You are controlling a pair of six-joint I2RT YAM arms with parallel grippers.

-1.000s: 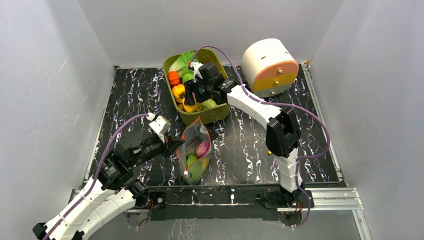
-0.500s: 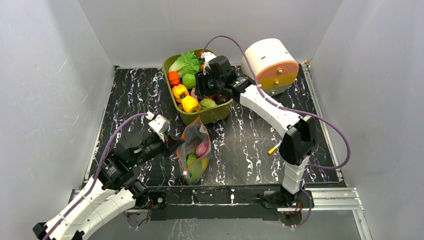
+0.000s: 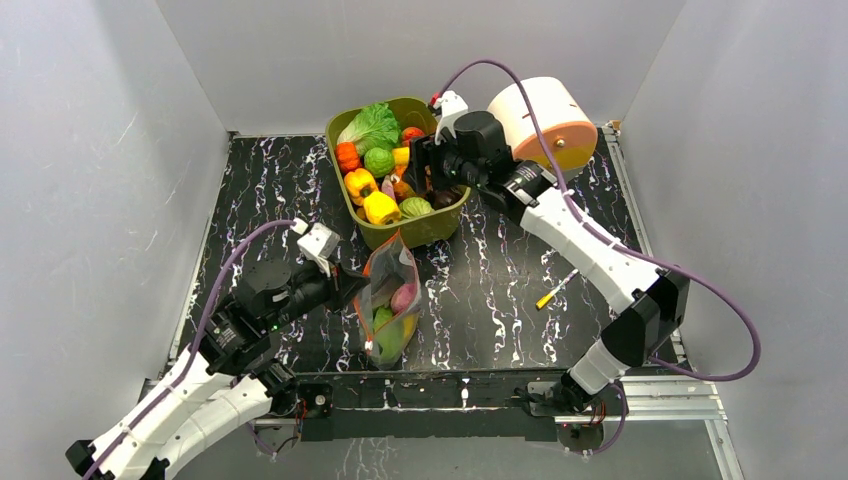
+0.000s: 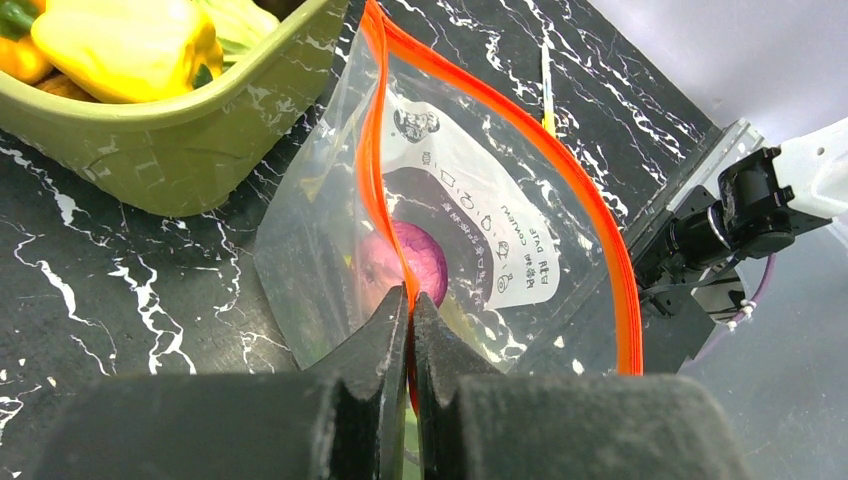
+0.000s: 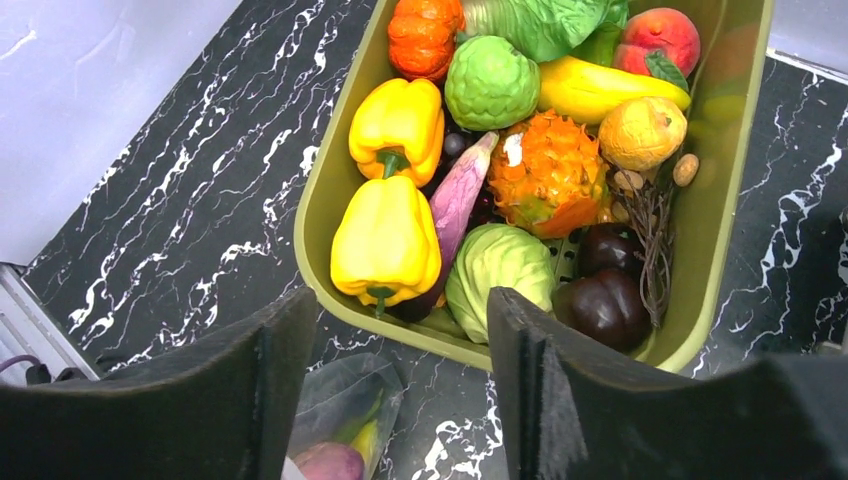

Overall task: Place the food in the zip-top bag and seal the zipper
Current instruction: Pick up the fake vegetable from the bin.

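The clear zip-top bag point(image 3: 388, 300) stands in front of the olive tub point(image 3: 425, 230), its mouth open. It holds a purple onion point(image 4: 425, 262) and green and yellow food. My left gripper point(image 3: 350, 290) is shut on the near side of the red-orange zipper point(image 4: 372, 170) and holds that lip up. My right gripper point(image 3: 428, 170) is open and empty above the tub's right half. In the right wrist view it point(image 5: 400, 305) hovers over two yellow peppers point(image 5: 385, 240), a cabbage, a banana and other food in the tub point(image 5: 318, 200).
A white drum with an orange face point(image 3: 540, 125) lies at the back right, close behind the right wrist. A small yellow stick point(image 3: 556, 290) lies on the black marbled table right of the bag. Grey walls enclose the table.
My right gripper has risen out of the tub and drawn back to the right, empty. The right elbow has swung out to the right. The left gripper and bag have stayed put.
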